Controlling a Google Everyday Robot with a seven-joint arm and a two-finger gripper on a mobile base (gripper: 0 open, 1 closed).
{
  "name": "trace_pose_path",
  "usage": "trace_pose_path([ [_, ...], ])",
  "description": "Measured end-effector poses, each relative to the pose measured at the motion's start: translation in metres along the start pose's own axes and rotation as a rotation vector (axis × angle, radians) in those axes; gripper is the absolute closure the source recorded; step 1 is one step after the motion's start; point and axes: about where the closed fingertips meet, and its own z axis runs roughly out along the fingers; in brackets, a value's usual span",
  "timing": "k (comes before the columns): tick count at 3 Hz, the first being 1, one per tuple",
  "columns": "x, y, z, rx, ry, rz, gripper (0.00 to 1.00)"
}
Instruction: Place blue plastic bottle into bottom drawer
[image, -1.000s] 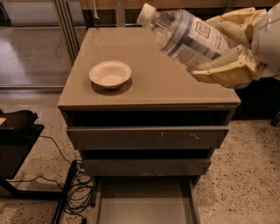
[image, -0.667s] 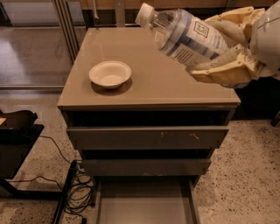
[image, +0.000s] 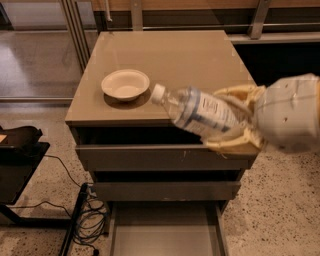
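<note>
My gripper (image: 231, 119), with tan fingers (image: 235, 95), is shut on the blue plastic bottle (image: 200, 112). It holds the bottle tilted, white cap pointing up-left, in front of the cabinet's front right edge higher than the cabinet top. The bottom drawer (image: 116, 231) is pulled out below, at the lower edge of the view, and its light grey inside is bare. The bottle hangs well above the drawer and a little to the right of its middle.
A white bowl (image: 125, 84) sits on the cabinet top (image: 185, 55) at the front left. The two upper drawers (image: 160, 157) are nearly shut. Black cables (image: 87, 215) and a black stand (image: 17, 165) lie on the floor at the left.
My gripper with the bottle has come down and towards the cabinet's front, from above the top's right side to a lower point, still higher than the cabinet top. The view now shows a little less of the floor.
</note>
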Motion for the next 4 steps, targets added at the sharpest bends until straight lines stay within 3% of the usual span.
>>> trace_pose_path([
  [2,0.124,0.113,0.086,-0.18,0.043,0.082,1.0],
  [3,0.172,0.145,0.114,-0.223,0.073,0.119,1.0],
  [4,0.172,0.145,0.114,-0.223,0.073,0.119,1.0],
])
